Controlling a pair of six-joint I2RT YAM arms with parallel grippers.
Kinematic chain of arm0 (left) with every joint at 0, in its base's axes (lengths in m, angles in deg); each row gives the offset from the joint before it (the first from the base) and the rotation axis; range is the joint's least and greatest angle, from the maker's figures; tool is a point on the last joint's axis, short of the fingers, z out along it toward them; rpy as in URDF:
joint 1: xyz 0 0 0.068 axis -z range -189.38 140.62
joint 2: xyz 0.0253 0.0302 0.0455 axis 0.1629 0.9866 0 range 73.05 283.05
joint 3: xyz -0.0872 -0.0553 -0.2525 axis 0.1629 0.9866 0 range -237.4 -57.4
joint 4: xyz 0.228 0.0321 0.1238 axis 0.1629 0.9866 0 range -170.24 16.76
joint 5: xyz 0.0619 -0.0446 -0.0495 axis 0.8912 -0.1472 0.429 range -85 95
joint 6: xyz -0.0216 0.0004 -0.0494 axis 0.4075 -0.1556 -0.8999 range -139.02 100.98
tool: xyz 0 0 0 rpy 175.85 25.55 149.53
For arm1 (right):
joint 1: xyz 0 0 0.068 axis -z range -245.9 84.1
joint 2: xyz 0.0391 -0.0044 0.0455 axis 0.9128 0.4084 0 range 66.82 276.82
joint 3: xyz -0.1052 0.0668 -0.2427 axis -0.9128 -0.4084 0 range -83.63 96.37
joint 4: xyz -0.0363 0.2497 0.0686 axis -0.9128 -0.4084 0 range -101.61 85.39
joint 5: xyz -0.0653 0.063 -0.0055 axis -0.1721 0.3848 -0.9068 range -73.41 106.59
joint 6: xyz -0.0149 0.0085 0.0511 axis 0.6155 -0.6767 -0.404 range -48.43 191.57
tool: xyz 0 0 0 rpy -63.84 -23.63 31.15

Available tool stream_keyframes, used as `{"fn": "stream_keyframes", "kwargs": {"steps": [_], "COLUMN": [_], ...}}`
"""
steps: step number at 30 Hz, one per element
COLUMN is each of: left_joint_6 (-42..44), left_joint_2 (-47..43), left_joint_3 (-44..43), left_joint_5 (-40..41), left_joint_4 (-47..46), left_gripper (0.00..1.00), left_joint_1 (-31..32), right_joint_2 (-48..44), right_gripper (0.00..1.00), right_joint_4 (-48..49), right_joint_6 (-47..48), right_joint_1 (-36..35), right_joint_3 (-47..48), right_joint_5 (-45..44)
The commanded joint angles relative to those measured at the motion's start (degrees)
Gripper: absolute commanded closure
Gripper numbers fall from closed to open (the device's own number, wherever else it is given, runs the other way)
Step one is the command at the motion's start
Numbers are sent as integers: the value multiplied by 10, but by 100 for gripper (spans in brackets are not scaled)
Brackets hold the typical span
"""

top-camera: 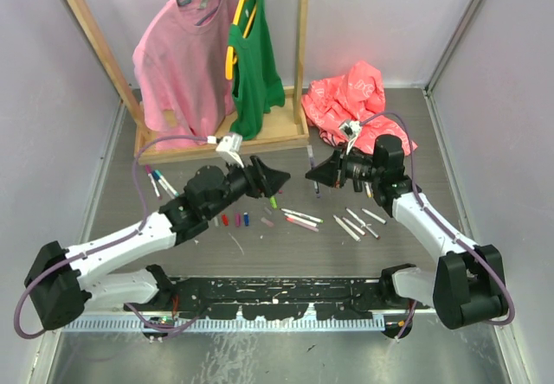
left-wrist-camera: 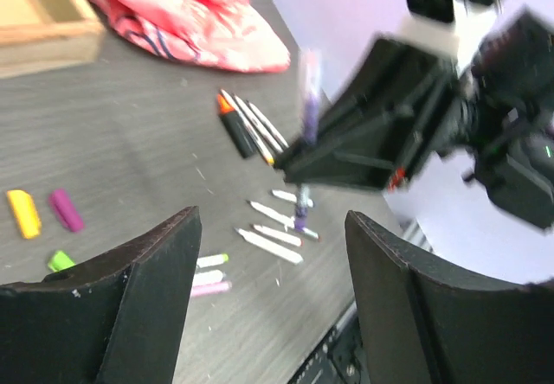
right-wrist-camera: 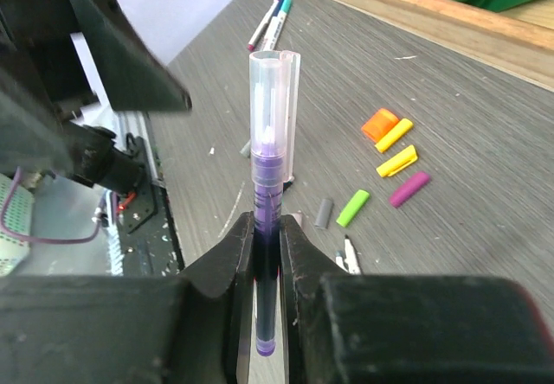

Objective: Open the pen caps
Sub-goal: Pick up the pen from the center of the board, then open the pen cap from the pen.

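Purple pen [left-wrist-camera: 309, 107] blurred in left wrist view, its mid-barrel hidden betw. right fingers [right-wrist-camera: 227, 267], rack [top-camera: 302, 21] top cropped

My top camera sits high up behind both arms and looks down on the whole table [top-camera: 260, 259]. My left wrist camera looks out between its own fingers [left-wrist-camera: 138, 306], close to the right gripper [left-wrist-camera: 299, 155]. My right wrist camera is right up against the purple pen [right-wrist-camera: 268, 202]. All three see the loose caps [right-wrist-camera: 396, 161].

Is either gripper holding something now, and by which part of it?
The right gripper clamps a purple pen by its barrel, below the clear cap. The left gripper is open and empty.
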Motion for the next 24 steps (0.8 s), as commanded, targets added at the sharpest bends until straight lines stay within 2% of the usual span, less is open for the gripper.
{"fn": "stream_keyframes", "kwargs": {"steps": [1,3,5,10,16,24], "left_joint_6": [-27,-33,-44,-50,-55,-73], "left_joint_2": [-1,20,42,112,182,219], "left_joint_3": [-115,-164,-195,-245,-300,-318], "left_joint_5": [68,71,73,112,121,128], "left_joint_4": [179,242,254,247,244,219], "left_gripper": [32,32,32,32,31,32], "left_joint_1": [-20,-19,-15,12,26,27], "right_joint_2": [-27,-27,-24,-19,-22,-20], "right_gripper": [99,99,99,99,99,99], "right_joint_4": [-81,-91,-100,-115,-117,-121], "right_joint_6": [89,98,108,119,123,128], "right_joint_1": [0,-2,-5,-12,-15,-20], "right_joint_3": [34,37,40,46,46,47], "right_joint_5": [-26,-34,-41,-47,-47,-49]}}
